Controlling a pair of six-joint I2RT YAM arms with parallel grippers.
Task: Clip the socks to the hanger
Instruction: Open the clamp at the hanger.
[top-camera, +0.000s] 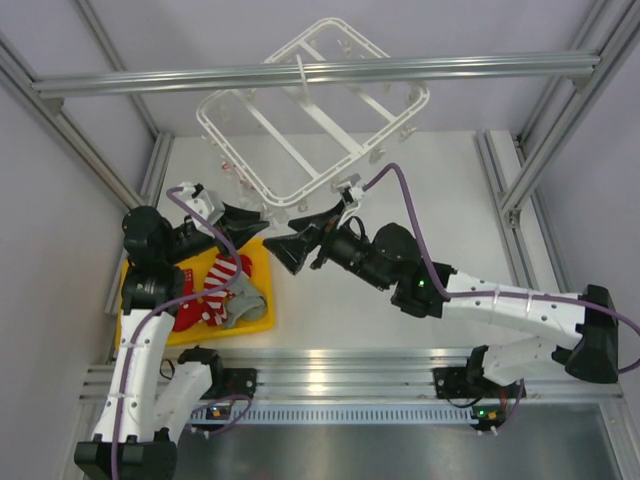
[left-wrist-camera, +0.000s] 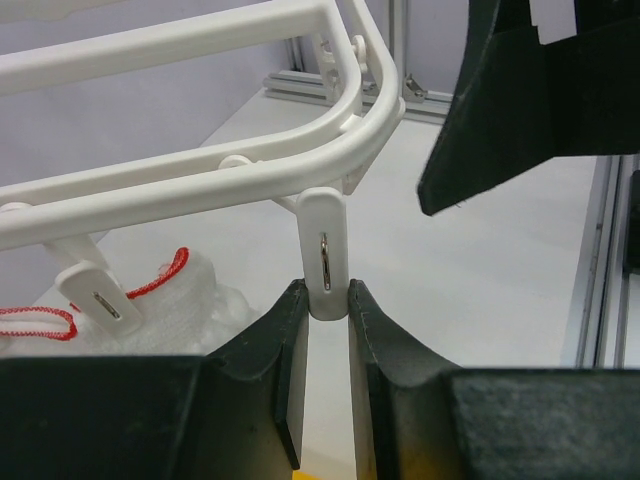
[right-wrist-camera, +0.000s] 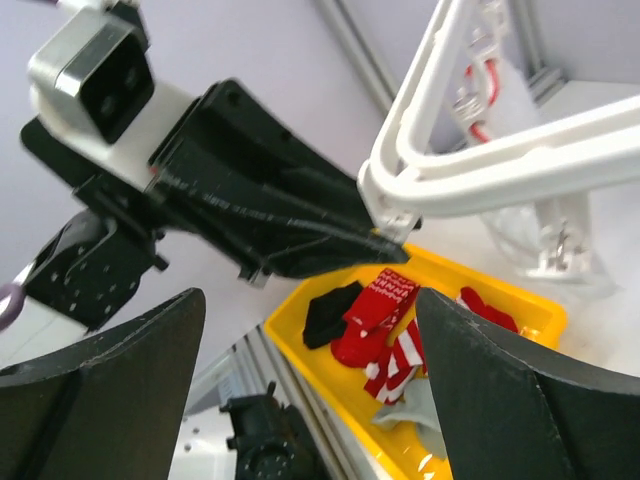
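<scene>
- The left pincer (left-wrist-camera: 327, 300) is clamping a dangling clip (left-wrist-camera: 325, 245) of the hanger (left-wrist-camera: 200, 165).
- The right pincer (right-wrist-camera: 308, 300) is standing apart, holding nothing.
- The socks (right-wrist-camera: 385, 315) are lying in the yellow tray (right-wrist-camera: 520, 300).

The top external camera looks steeply down from above and behind the arms, far enough back to take in the whole large white plastic rectangular hanger (top-camera: 290, 148). The left wrist camera sits just below that hanger's near corner, facing out between its own black fingers (left-wrist-camera: 275, 360), very close to one small white plastic clip (left-wrist-camera: 325, 245). The right wrist camera, also close beneath the hanger, faces that same corner from the opposite side, and seems to be rolled sideways. All three views share the corner.
</scene>
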